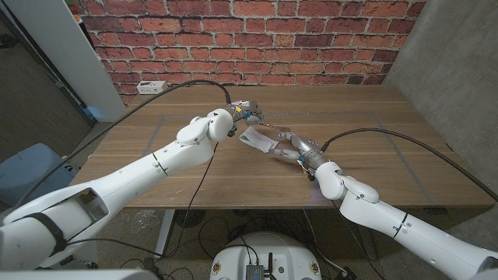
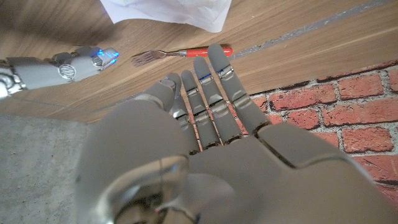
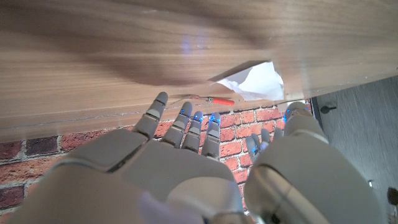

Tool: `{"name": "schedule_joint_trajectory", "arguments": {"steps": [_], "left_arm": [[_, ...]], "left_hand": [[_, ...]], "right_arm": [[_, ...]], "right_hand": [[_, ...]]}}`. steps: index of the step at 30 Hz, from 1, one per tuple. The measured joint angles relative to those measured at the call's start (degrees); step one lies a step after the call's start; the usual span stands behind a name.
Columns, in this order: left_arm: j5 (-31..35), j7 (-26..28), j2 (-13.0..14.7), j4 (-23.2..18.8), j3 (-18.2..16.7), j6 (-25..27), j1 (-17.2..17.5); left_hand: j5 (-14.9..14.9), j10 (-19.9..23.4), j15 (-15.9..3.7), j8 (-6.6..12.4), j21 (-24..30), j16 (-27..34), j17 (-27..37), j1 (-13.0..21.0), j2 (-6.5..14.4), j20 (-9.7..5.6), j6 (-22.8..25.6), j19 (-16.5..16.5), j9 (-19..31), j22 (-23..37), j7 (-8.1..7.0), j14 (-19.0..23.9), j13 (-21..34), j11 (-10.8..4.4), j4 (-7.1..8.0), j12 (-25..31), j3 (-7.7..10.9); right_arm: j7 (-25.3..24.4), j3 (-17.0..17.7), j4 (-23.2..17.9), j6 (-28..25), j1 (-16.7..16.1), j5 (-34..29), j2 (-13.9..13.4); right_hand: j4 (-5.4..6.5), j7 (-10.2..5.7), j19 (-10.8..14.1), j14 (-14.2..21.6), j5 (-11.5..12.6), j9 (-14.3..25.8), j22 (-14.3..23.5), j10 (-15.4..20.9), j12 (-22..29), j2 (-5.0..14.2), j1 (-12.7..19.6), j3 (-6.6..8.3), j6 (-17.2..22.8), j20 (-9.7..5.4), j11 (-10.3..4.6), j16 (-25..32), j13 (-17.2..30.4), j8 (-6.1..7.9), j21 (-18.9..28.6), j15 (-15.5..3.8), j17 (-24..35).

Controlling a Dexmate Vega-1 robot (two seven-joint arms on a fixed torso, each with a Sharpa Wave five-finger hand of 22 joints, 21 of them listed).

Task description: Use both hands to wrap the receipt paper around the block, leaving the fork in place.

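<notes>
The white receipt paper (image 1: 257,141) lies crumpled on the wooden table (image 1: 366,109) near its middle; I cannot make out the block, which may be under it. My left hand (image 1: 246,113) hovers just behind the paper with its fingers (image 2: 214,87) stretched out and nothing in them. Beyond those fingertips lies the red-handled fork (image 2: 183,54), with the paper (image 2: 168,12) past it. My right hand (image 1: 293,148) sits right beside the paper's right edge, fingers (image 3: 186,127) spread and holding nothing. Paper (image 3: 254,81) and fork (image 3: 217,101) lie ahead of it.
A brick wall (image 1: 257,39) runs behind the table. A white power strip (image 1: 150,86) lies at the back left corner. Black cables trail from both arms across the tabletop. A grey panel (image 1: 451,70) stands to the right.
</notes>
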Motion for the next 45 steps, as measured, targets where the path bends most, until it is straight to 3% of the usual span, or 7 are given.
{"name": "schedule_joint_trajectory", "arguments": {"steps": [2,7,13,20,28,37,45], "left_arm": [[1.0,-0.7,-0.1,0.3,0.5,0.7,-0.5],[4.2,-5.1,-0.3,2.0,2.7,1.6,-3.4],[6.7,-11.7,-0.7,4.6,5.1,0.7,-7.3],[8.8,-17.3,-1.5,7.6,6.9,-1.5,-10.7],[11.2,-20.5,-2.3,11.4,8.4,-6.0,-13.4],[10.3,-23.5,-2.9,16.3,8.5,-14.4,-16.1],[9.3,-23.4,-3.3,19.0,8.2,-21.0,-16.8]], "left_hand": [[-0.4,-0.9,0.45,-0.70,-0.3,-1.2,-0.7,-0.1,-1.2,0.63,-1.0,-1.3,0.0,-0.1,-0.95,-2.1,-0.1,-0.75,0.26,-0.7,-0.26],[-0.9,-4.4,1.73,-2.24,-1.3,-3.4,-1.9,-1.2,-2.9,2.86,-4.2,-3.7,0.0,-0.2,-2.53,-6.7,-0.7,-0.15,1.14,-3.1,-1.78],[-1.2,-5.3,2.20,-2.68,-1.6,-3.5,-2.2,-1.9,-3.5,2.95,-5.2,-3.8,-0.3,-0.2,-3.52,-7.3,-1.0,0.25,1.55,-3.9,-2.59],[-1.2,-2.4,1.14,-2.21,-0.6,-2.0,-2.6,1.9,-3.2,0.38,-3.2,-0.4,-0.3,-0.2,-2.21,-3.8,-1.4,-0.58,0.55,-3.6,-2.61],[-1.5,-2.5,1.19,-2.20,-0.4,-1.3,-1.7,5.1,-4.3,0.30,-2.8,-0.3,-0.3,-0.1,-2.30,-4.5,-0.6,-1.47,0.45,-3.6,-3.93],[-0.4,-6.2,2.31,-3.11,-0.7,-3.5,-2.7,2.7,-6.6,0.50,-6.6,-1.3,-0.3,-0.2,-2.10,-8.5,-0.4,0.55,2.30,-5.6,-6.57],[0.5,-3.7,1.61,-2.63,0.2,-2.6,-3.0,5.2,-5.5,-0.10,-4.7,1.2,-0.5,0.0,-1.57,-5.8,-0.5,-0.37,2.06,-5.1,-6.32]], "right_arm": [[-0.6,0.5,0.2,0.6,-0.3,0.7,0.1],[-2.8,2.1,0.8,2.7,-1.2,3.3,0.7],[-4.4,3.0,1.5,4.0,-1.5,4.9,1.2],[-5.6,3.3,2.6,4.9,-1.3,6.1,1.7],[-5.8,3.3,3.7,5.4,-0.4,6.7,2.1],[-5.7,2.5,4.9,5.5,0.9,6.7,2.3],[-5.3,2.0,5.6,5.5,1.8,6.6,2.4]], "right_hand": [[0.06,-0.09,-0.1,-0.4,0.0,0.0,0.0,0.0,0.0,0.10,-0.5,-0.06,-0.1,0.09,0.00,0.0,0.0,0.24,0.0,0.22,0.0],[0.55,-0.09,-0.7,-0.4,0.2,0.0,-0.1,0.0,0.3,0.16,-1.5,-0.55,-0.1,0.09,0.00,0.0,0.0,0.47,0.0,0.22,0.0],[0.85,-0.09,-0.7,-0.4,0.4,0.0,-0.3,0.2,0.3,0.16,-2.1,-0.85,-0.1,0.08,0.21,0.0,-0.3,0.68,0.0,0.22,-0.2],[0.85,-0.09,-0.7,-0.4,0.6,0.0,-0.3,0.7,0.9,0.16,-2.1,-0.85,-0.1,0.08,0.26,0.2,-0.3,0.68,0.0,0.22,-0.3],[0.85,-0.09,-0.7,-0.4,0.6,0.0,-0.3,0.8,0.9,0.17,-2.1,-0.85,-0.1,0.08,0.31,0.3,-0.3,0.90,0.0,0.22,-0.5],[0.85,-0.31,-0.7,0.2,1.1,0.0,-0.3,1.4,1.2,0.39,-2.3,-0.85,0.1,0.08,0.31,0.3,-0.3,1.12,0.3,0.33,-0.5],[0.85,-0.30,-0.6,0.5,1.1,0.0,-0.3,2.0,1.6,0.39,-2.3,-0.85,0.1,0.45,0.33,0.7,-0.3,1.11,0.3,0.02,-0.8]]}}
